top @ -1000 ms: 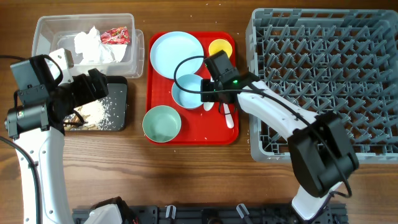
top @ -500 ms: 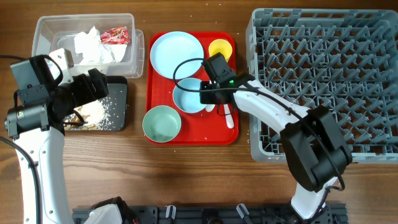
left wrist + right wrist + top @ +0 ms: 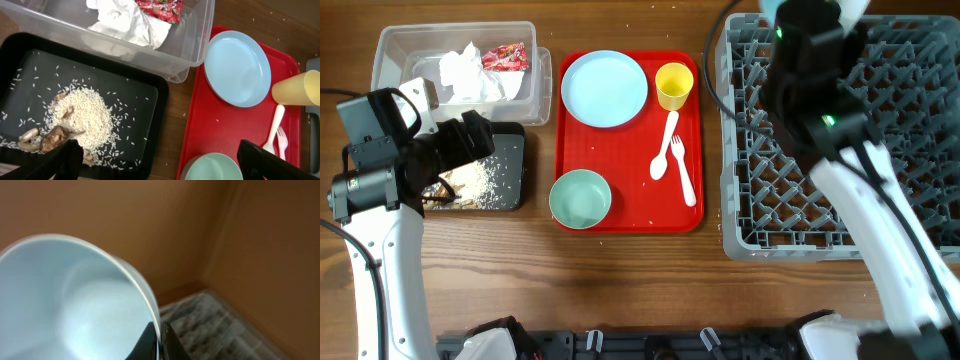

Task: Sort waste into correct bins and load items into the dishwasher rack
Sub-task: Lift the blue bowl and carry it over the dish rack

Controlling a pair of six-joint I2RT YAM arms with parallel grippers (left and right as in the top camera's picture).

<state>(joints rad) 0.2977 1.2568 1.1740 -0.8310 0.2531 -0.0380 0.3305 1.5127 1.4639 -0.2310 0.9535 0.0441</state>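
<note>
Above the rack [image 3: 920, 130]: right claw [image 3: 159, 341] pinching a bowl [image 3: 65, 305] by its rim.
Probably light, stiff, smooth plastic, so slippery; the thin rim suits a pinch.

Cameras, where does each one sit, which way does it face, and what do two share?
Overhead: fixed above the table, facing straight down at the red tray, dishwasher rack, clear tub and black tray; left arm and right arm show.
Left wrist: on the left arm, looking down on the black tray, tub and plate; the open left pincer frames the bottom.
Right wrist: on the raised right arm, looking along the right pincer clamped on a bowl rim, rack blurred beyond.
Shared: overhead and left wrist both show plate and tub.
</note>
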